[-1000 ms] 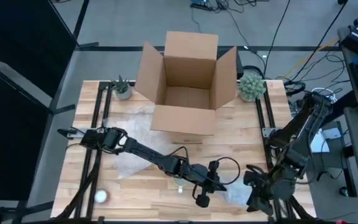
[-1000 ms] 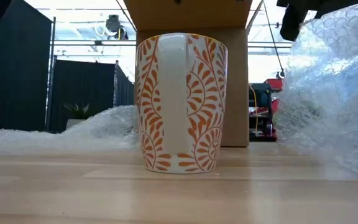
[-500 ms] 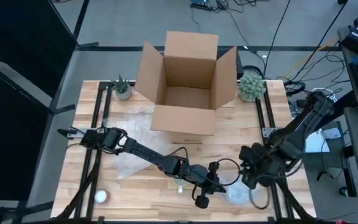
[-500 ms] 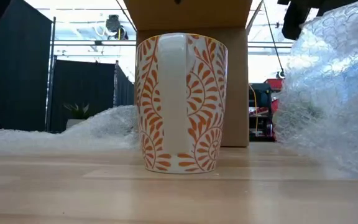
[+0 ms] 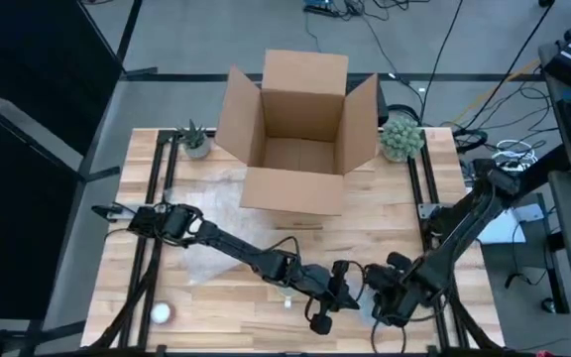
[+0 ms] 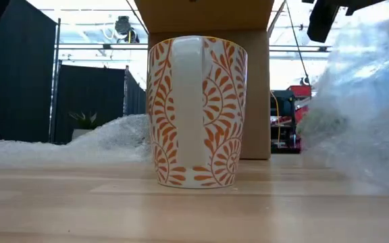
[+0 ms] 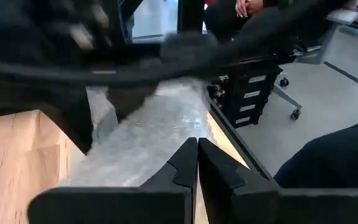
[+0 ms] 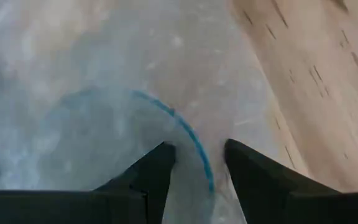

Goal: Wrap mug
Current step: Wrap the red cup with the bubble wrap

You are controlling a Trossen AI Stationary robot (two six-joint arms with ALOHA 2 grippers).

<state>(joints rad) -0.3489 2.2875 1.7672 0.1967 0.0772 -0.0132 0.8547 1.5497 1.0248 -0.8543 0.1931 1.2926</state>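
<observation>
One mug (image 6: 196,111), upright on the counter (image 5: 216,307), in front of one open cardboard box (image 5: 298,129). Bubble wrap on both sides of mug. Left gripper (image 7: 196,163): fingers together, empty. Right gripper (image 8: 194,163): fingers parted, over wrap. Two potted plants (image 5: 194,140) flank box.

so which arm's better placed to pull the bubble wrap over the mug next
Probably the right. The left gripper is shut on nothing, raised beside the mug. The right gripper is open above the sheet, holding nothing.
</observation>
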